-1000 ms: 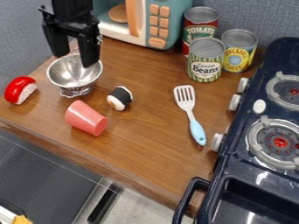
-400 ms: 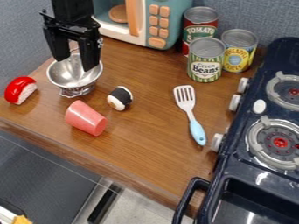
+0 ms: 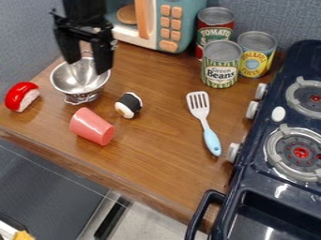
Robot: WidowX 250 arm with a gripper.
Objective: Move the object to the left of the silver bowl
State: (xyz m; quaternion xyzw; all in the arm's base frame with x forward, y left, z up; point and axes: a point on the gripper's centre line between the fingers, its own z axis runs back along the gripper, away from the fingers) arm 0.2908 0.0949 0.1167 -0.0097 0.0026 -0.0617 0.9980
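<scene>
Wooden desk (image 3: 163,150), blue-grey wall (image 3: 282,18) behind it. Pincer (image 3: 87,67) hangs over the silver bowl (image 3: 78,84), spread pretty wide with nothing in its grip; can't tell how high up it is. Just left of the bowl there's a red-and-white toy piece (image 3: 22,96) lying on the desk. Pink cup (image 3: 91,126) is tipped on its side near the front edge, and a black-and-white roll (image 3: 129,104) sits between the bowl and the spatula (image 3: 212,142). Three cans (image 3: 220,70) stand by the toy microwave (image 3: 184,28), with a dark stove (image 3: 251,171) on the right.
</scene>
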